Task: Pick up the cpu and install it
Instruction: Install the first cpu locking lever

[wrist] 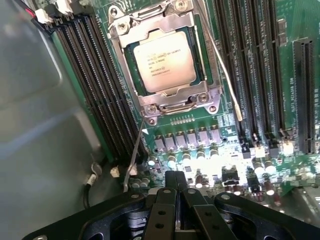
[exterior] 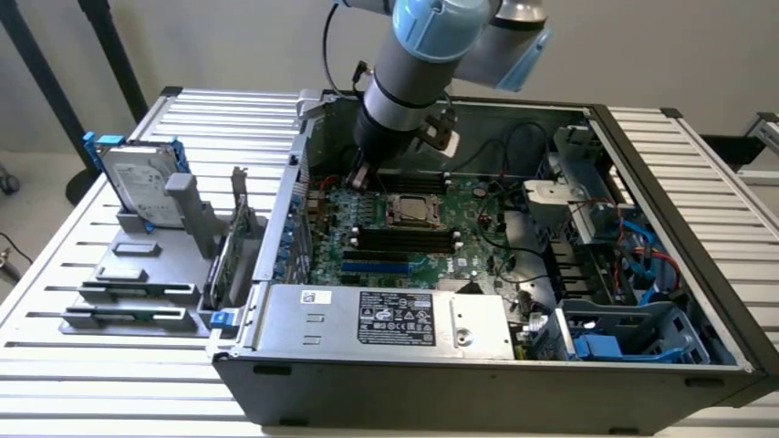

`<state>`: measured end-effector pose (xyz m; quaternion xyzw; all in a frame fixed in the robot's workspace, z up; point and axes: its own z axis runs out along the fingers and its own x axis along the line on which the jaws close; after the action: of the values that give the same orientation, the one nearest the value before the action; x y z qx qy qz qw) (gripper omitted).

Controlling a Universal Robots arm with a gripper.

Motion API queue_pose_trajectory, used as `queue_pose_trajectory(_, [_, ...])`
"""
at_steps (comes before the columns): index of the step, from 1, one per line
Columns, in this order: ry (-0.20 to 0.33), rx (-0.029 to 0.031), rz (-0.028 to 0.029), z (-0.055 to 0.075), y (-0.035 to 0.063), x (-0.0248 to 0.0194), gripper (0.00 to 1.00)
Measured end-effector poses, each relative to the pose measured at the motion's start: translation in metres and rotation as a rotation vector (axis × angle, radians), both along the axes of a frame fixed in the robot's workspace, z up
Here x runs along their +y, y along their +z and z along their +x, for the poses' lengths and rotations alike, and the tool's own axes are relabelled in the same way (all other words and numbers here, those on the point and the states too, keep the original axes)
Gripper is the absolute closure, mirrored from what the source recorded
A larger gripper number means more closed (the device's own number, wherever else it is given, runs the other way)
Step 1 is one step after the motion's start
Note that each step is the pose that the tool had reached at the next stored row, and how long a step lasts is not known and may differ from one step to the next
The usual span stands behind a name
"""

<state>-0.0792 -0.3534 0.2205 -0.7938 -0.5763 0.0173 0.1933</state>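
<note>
One cpu [wrist: 164, 59] lies flat inside its metal socket [wrist: 172, 102] on the green motherboard [wrist: 192, 122], between two banks of black memory slots [wrist: 100, 90]. Your gripper [wrist: 176, 177] hangs over the board near the socket, fingers pressed together with nothing between them. Around this sits the open computer case [exterior: 487, 383]. Outside it, toward the exterior view's left, a hard drive [exterior: 137, 182] stands upright on a grey rack [exterior: 134, 301].
</note>
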Motion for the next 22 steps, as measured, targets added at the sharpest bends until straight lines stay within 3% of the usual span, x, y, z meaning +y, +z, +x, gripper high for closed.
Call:
queue_pose_trajectory(3, [-0.022, -0.0001, 0.0283, -0.001, 0.0003, 0.0000, 0.89])
queue_pose_trajectory(5, [-0.040, -0.0001, 0.0413, -0.002, 0.0013, 0.0000, 0.89])
queue_pose_trajectory(7, [-0.058, -0.0003, 0.0490, -0.002, 0.0030, 0.0000, 0.89])
queue_pose_trajectory(14, [-0.135, -0.0019, 0.0598, -0.003, 0.0158, 0.0000, 0.89])
queue_pose_trajectory(18, [-0.186, -0.0034, 0.0605, -0.002, 0.0182, -0.0001, 0.89])
queue_pose_trajectory(22, [-0.215, -0.0009, 0.0600, -0.003, 0.0185, -0.0010, 0.89])
